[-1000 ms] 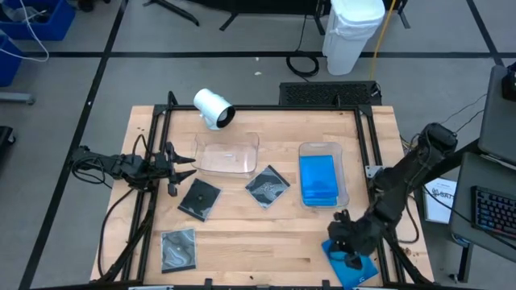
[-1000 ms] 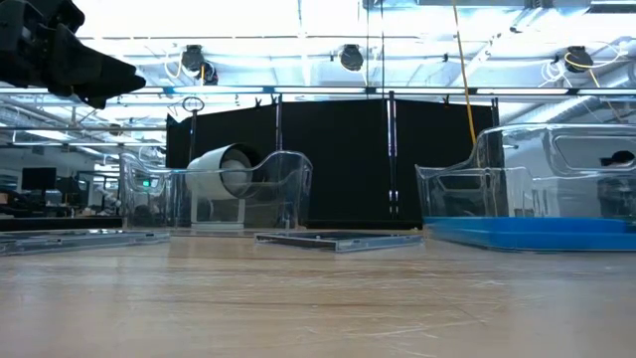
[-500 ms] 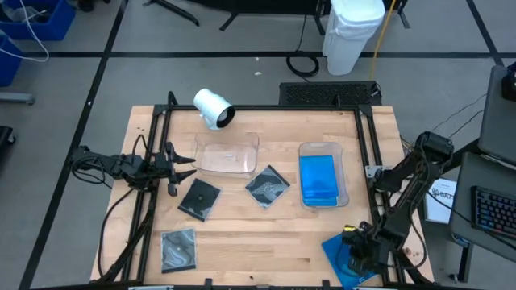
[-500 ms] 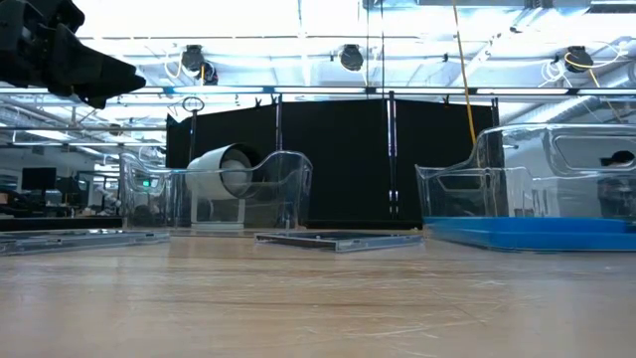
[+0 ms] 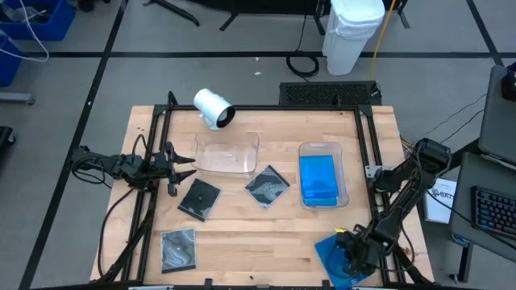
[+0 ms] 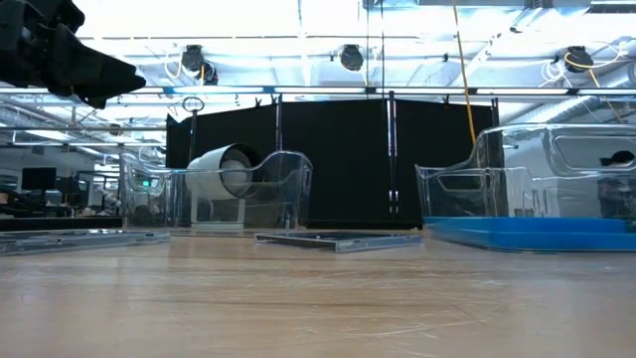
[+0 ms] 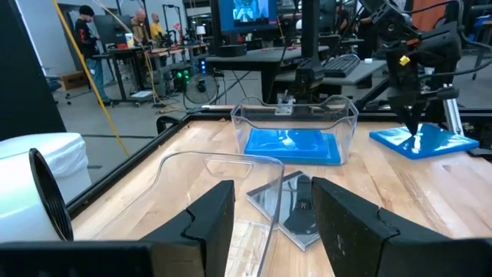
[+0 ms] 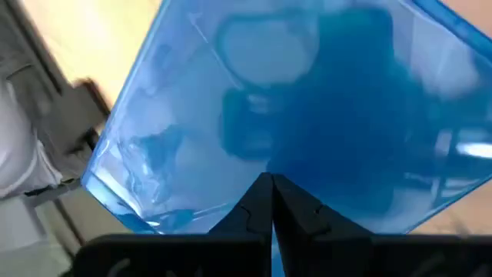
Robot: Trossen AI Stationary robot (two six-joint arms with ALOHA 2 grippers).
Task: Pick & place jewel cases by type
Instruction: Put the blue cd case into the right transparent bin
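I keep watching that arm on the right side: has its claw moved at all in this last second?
Yes. In the high view the right gripper has slid toward the table's near edge, away from the clear tray, over the loose blue jewel case.

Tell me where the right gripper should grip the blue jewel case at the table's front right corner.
Probably by its outer edge, from above. The blue jewel case lies flat and thin, on the table near the corner, so fingers can close over that edge. The right gripper sits directly above it, fingertips together.

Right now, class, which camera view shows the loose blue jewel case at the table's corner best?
The right wrist view: the blue jewel case fills it, under the right pincer. The high view shows it partly hidden by the arm, the left wrist view shows it distant, and the low view misses it.
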